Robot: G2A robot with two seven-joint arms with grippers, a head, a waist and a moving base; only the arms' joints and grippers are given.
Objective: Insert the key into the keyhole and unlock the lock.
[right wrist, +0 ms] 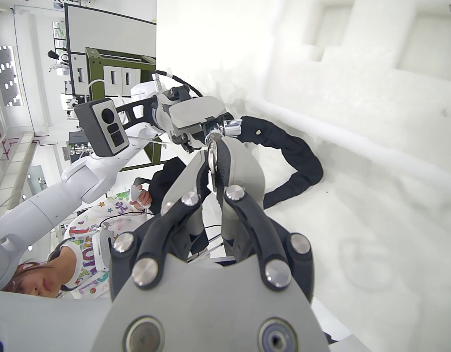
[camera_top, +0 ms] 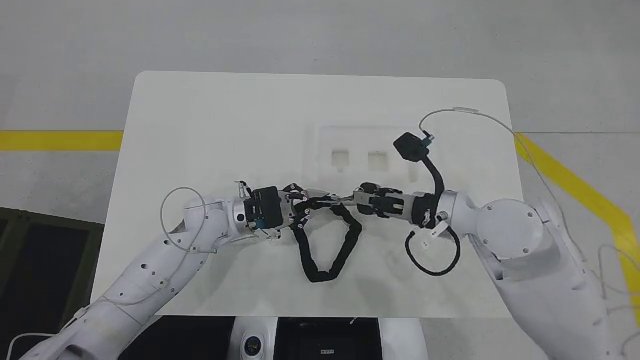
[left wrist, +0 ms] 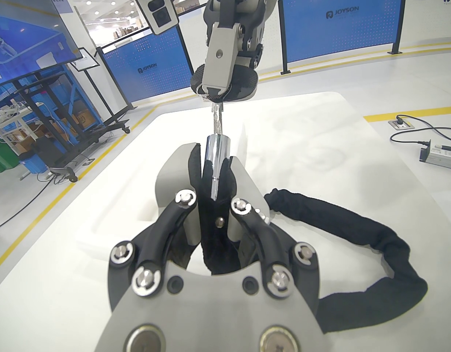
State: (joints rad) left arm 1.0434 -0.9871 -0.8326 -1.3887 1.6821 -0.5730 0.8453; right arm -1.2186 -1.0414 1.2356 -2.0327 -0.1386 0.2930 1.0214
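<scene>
The lock is a chain in a black fabric sleeve (camera_top: 322, 250) with a chrome cylinder (left wrist: 217, 150) at one end. My left gripper (left wrist: 212, 157) is shut on that cylinder and holds it up off the table; the sleeve (left wrist: 375, 243) trails behind on the white surface. My right gripper (right wrist: 214, 155) is shut on the head of the silver key (right wrist: 211, 161). The key blade (left wrist: 218, 120) meets the cylinder's open end, with most of the blade still showing. In the top view the two grippers face each other at mid-table, left (camera_top: 300, 203) and right (camera_top: 352, 200).
A white foam tray (camera_top: 415, 165) with two square recesses lies just beyond the grippers. The white table (camera_top: 200, 130) has open room to the left and at the back. A black cable loop (camera_top: 432, 255) hangs by the right arm.
</scene>
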